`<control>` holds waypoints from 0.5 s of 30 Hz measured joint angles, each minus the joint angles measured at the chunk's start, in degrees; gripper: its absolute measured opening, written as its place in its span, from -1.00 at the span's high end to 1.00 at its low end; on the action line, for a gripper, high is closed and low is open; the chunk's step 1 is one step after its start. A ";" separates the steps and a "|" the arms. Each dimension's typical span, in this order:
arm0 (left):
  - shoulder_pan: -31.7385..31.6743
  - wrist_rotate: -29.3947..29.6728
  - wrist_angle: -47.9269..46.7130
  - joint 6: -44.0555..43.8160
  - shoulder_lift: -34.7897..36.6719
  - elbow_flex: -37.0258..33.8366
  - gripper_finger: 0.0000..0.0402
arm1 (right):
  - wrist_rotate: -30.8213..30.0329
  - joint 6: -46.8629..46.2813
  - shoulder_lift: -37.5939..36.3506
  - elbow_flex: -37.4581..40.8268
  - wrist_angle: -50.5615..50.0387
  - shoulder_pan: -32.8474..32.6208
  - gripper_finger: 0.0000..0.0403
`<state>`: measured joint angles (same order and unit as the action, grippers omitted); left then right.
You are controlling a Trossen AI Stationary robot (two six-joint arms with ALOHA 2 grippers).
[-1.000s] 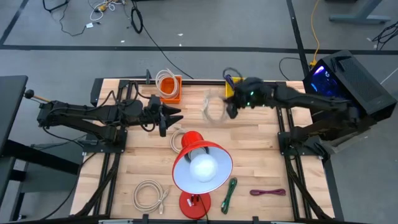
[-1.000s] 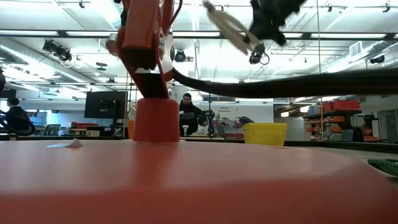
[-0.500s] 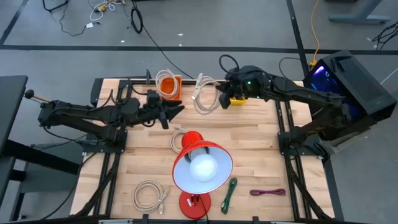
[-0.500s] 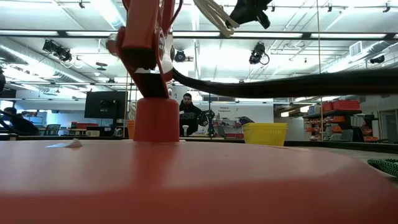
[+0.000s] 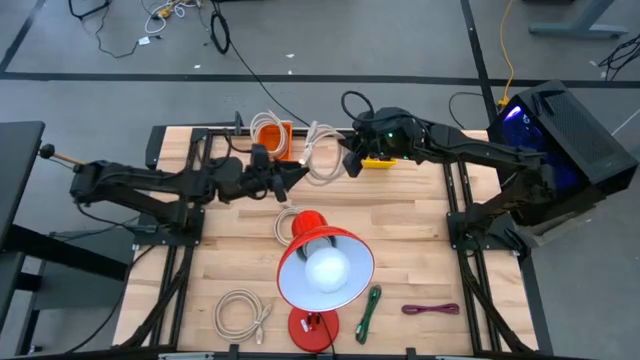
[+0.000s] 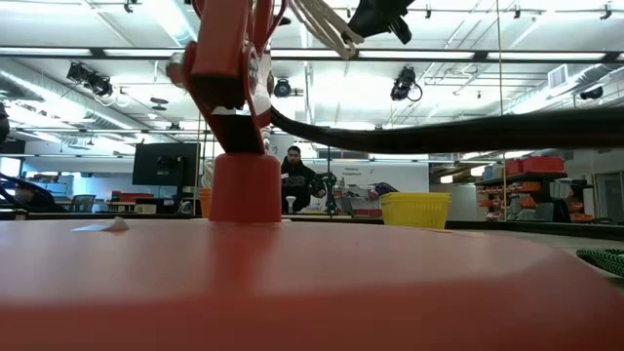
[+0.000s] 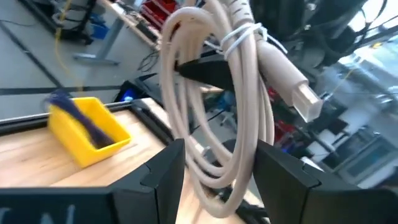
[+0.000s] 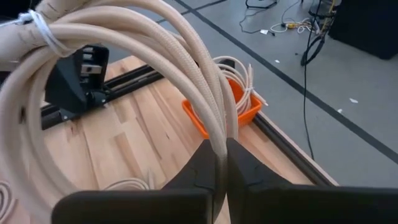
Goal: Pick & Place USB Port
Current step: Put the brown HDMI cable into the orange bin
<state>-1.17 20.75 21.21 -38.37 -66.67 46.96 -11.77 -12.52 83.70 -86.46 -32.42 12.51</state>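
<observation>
Between both arms, coiled cable (image 5: 318,153) hangs upright

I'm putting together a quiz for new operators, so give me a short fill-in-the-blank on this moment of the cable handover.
1. The right gripper is shut on a coiled cable of ____ colour.
2. The bin that already holds a coiled cable is ____.
3. The left gripper, close beside the held coil, has its fingers ____.
4. The lamp standing on the table is ____.

Missing words: beige; orange; open; red
</observation>
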 joint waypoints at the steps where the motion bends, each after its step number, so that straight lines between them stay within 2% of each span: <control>1: -0.30 -1.00 2.08 0.02 -0.56 0.00 0.07 | 0.03 -0.03 0.00 -0.01 -0.17 0.00 0.96; 4: -1.26 -2.09 6.74 0.01 -1.77 0.00 0.07 | -0.10 -0.05 0.00 -0.04 -0.49 -0.08 0.97; 10: -2.86 -5.08 8.00 -1.71 -2.82 0.00 0.12 | -0.24 -0.05 0.00 -0.04 -1.74 -0.35 0.97; 13: -3.13 -5.40 6.96 -1.64 -2.80 0.00 0.37 | -0.29 -0.01 0.21 -0.04 -2.07 -0.33 0.97; 15: -3.13 -5.40 6.82 -0.51 -2.80 0.00 0.72 | -0.25 0.23 0.26 -0.04 -2.20 -0.33 0.97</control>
<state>-4.29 15.35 28.03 -38.88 -69.47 46.96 -12.02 -12.30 83.96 -86.50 -34.62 12.19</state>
